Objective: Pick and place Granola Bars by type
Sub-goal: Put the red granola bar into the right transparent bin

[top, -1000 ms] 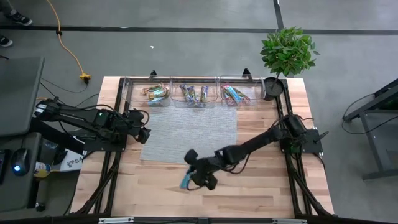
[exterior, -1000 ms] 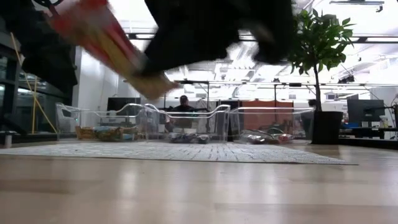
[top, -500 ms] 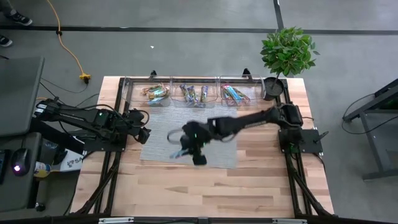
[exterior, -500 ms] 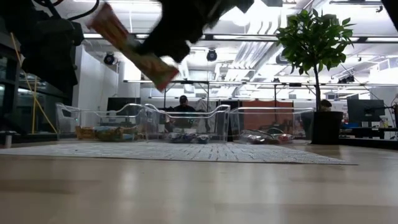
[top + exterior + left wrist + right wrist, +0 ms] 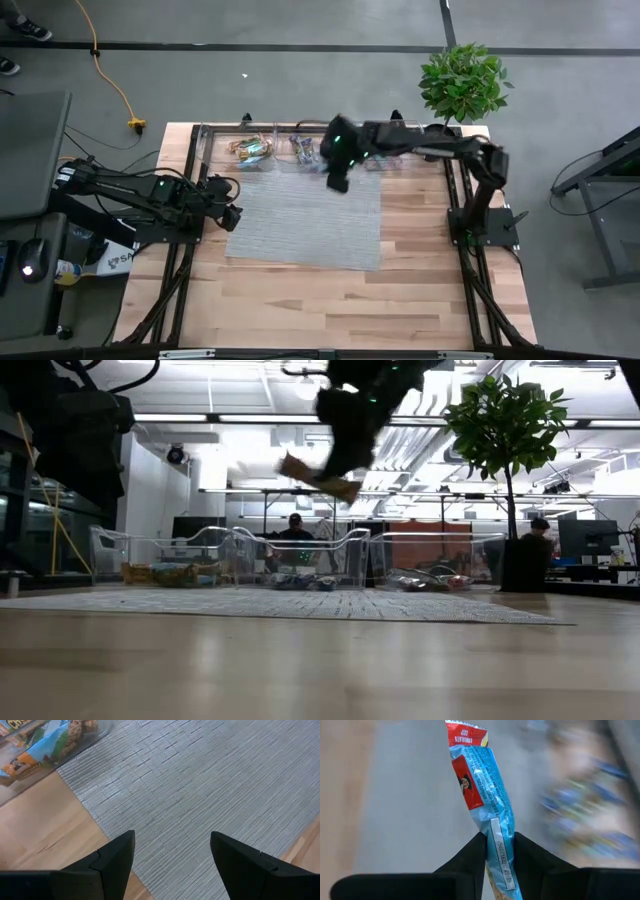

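The light-blue wrapped granola bar with red ends [image 5: 482, 795] is pinched in the right gripper [image 5: 338, 172] and has been carried across the grey woven mat [image 5: 300, 225] to the clear bins [image 5: 312, 150] — sorting is judged imminent — while the left gripper [image 5: 172, 852] waits open

The right arm reaches from its base by the table's right edge across toward the far edge, raised well above the surface. The right gripper [image 5: 337, 172] hangs near the middle of that far edge, its fingers [image 5: 470, 855] pinched together. The left arm waits folded by the left edge, the left gripper [image 5: 172, 852] spread wide.
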### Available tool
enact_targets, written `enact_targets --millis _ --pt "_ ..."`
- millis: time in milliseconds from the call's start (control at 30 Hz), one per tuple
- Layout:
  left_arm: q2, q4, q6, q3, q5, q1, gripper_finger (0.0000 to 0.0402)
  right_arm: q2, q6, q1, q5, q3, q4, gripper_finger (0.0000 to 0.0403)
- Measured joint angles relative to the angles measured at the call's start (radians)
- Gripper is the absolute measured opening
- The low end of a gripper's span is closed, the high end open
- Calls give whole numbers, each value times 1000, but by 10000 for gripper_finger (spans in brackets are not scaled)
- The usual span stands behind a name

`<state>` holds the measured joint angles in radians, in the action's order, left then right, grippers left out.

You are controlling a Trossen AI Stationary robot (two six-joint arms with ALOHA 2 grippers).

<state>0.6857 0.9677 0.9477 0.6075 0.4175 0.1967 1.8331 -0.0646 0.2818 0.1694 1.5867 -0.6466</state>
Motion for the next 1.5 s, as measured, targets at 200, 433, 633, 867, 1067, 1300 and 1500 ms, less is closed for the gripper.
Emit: enact_targets --millis 200,433,633,867,1067,1300,1500 --pt "0 0 -4 0 9 0 256 -107 8 157 -199 0 -177 77" --pt "0 0 -9 0 41 0 256 -118 103 319 -320 -7 -298 77" --pt "0 1 -27 0 49 0 256 -115 210 411 -285 -153 -306 77" --pt "-5 -4 -27 -12 109 0 256 -119 264 448 -265 -328 -226 77" --pt "-120 -214 -49 -213 50 0 256 -119 293 453 -230 -379 -186 77" --pt "-373 -510 -84 -429 -43 0 256 -139 304 442 -200 -379 -164 77" --pt "-516 -613 -172 -487 2 0 256 -174 319 440 -183 -379 -110 77"
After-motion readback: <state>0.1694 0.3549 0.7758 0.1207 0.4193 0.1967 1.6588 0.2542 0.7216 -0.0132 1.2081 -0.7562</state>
